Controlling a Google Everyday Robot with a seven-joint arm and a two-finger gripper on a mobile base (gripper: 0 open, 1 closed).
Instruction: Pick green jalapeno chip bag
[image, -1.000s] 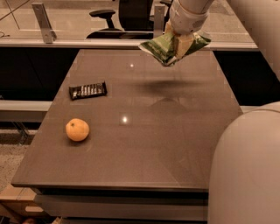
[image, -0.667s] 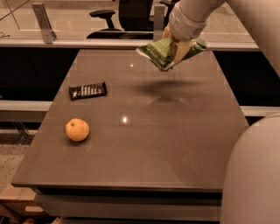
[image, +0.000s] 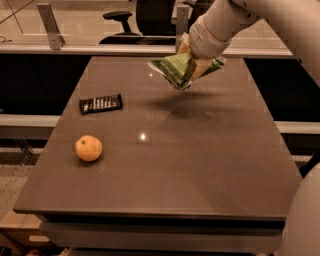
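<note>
The green jalapeno chip bag (image: 176, 70) is a crumpled shiny green foil bag with white edges. It hangs in the air above the far middle of the table (image: 200, 165), clear of the surface, with its shadow on the tabletop below. My gripper (image: 196, 62) is shut on the bag's upper right part, at the end of my white arm that comes in from the upper right.
An orange (image: 89, 148) sits at the near left of the table. A flat black candy bar wrapper (image: 101, 103) lies at the far left. A ledge with a metal bracket (image: 50, 25) and office chairs (image: 150, 15) stand behind the table.
The gripper has carried the bag a little to the left and toward me, still lifted off the table. The orange and wrapper have not moved.
</note>
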